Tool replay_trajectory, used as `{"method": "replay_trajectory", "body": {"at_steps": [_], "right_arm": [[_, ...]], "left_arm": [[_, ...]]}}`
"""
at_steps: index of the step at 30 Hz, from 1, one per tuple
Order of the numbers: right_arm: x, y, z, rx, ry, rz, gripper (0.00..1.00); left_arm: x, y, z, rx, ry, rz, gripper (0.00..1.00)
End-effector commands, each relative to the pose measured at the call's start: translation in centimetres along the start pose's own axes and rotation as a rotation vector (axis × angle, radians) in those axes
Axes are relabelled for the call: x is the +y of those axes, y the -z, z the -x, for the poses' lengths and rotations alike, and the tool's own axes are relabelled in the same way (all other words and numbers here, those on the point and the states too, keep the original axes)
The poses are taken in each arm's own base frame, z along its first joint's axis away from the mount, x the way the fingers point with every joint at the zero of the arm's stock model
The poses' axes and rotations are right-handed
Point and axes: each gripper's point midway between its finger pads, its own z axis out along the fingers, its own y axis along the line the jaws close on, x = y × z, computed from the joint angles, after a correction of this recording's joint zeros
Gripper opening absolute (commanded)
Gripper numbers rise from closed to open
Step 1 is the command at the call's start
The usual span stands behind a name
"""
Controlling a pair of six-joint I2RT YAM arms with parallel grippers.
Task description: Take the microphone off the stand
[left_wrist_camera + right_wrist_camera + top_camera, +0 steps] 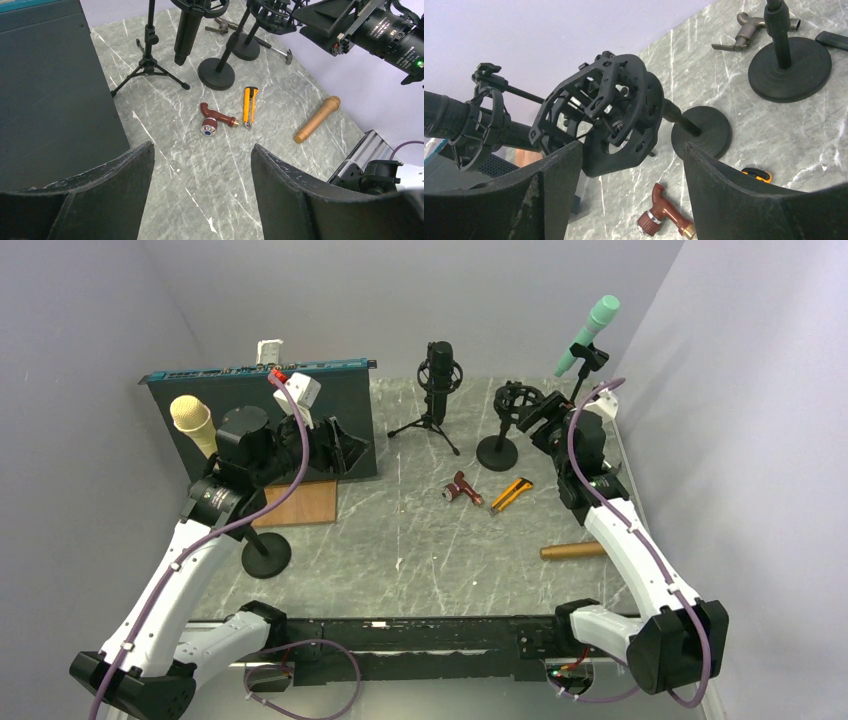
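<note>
1. We see the right gripper [631, 145] with its jaws apart and nothing in them. The shock mount [599, 110] sits just past the fingertips, close to one pad, with a clear gap to the other.
2. The shock mount is at 1 o'clock on the table [420, 560], tilted on a round-base stand [701, 132]. Its cage is empty.
3. The tan microphone [575, 551] lies flat at 4 o'clock, well apart from every stand. We judge the task's mic is the teal one, still in its stand, not this one. It lies on its side, so it can't topple, though it could roll.
4. The left gripper [202, 147] is wide open and empty. It hangs at 10 o'clock in front of the dark panel [200, 405], beside the cream microphone [192, 420]. We read that as parked out of the right arm's reach.
5. Three other mics are mounted: the cream one at 9 o'clock, the black microphone [440, 370] on a tripod at 12, and the teal microphone [592, 330] at 2. The task means the teal one, so it's not done.
6. The box cutter [250, 106] and the red-brown tap fitting [212, 120] lie near each other mid-table, clear of both arms.
7. Our call is to move the right arm on to the teal mic. The risk is snagging the cage and tipping the stand.
</note>
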Motion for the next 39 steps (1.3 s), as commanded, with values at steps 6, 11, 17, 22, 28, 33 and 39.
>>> {"method": "replay_trajectory", "body": {"at_steps": [6, 11, 17, 22, 28, 33, 39], "right_arm": [[1.1, -1.9, 0.1, 0.015, 0.051, 0.02, 0.69], [1.1, -0.7, 1.7, 0.022, 0.129, -0.013, 0.81], [1.6, 1.0, 4.4, 0.027, 0.278, -0.048, 0.9], [4.7, 0.6, 5.9, 0.081, 0.402, 0.039, 0.94], [7.7, -1.2, 7.2, 0.162, 0.528, 0.145, 0.92], [7.3, -4.0, 7.6, 0.349, 0.479, 0.269, 0.76], [5.9, -5.5, 6.3, 0.558, 0.32, 0.462, 0.62]], "left_arm": [[-1.4, 0.8, 2.7, -0.074, -0.024, -0.037, 0.74], [-1.4, 0.8, 2.7, -0.073, -0.027, -0.04, 0.74], [-1.7, 0.7, 2.6, -0.067, -0.021, -0.057, 0.74], [-1.6, 0.5, 2.6, -0.065, -0.018, -0.058, 0.74], [-1.6, 0.2, 2.3, -0.058, -0.01, -0.062, 0.74], [-2.0, -0.5, 1.7, -0.035, 0.004, -0.101, 0.75], [-2.2, -1.4, 0.9, 0.003, 0.012, -0.134, 0.74]]}}
